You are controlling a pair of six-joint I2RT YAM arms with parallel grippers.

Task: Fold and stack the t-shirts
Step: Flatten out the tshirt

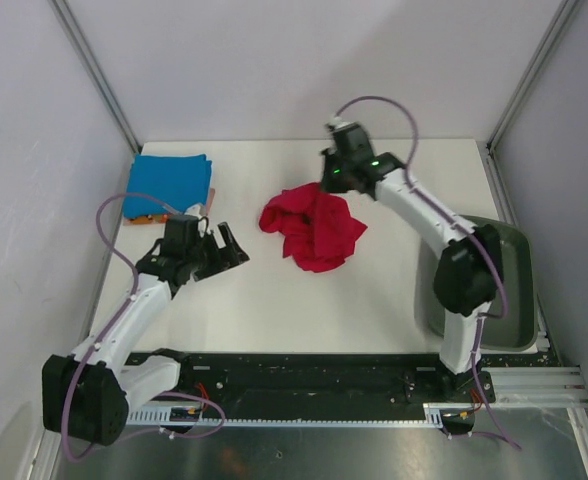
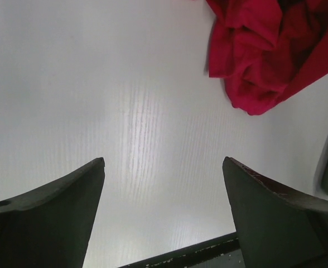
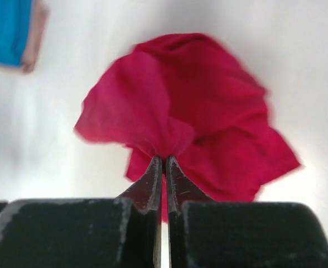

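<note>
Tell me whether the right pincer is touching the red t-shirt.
Touching. The right wrist view shows the right pincer shut on a fold of the red t-shirt, with cloth bunched between its tips.

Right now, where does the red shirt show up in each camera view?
Top external: red shirt crumpled at the table's middle, right hand at its far edge.
Left wrist: upper right corner, beyond the open left hand.
Right wrist: centre, a fold pinched in the shut right hand.
Shared landmark: the white table in all three; the blue shirt only in top external and right wrist.
</note>
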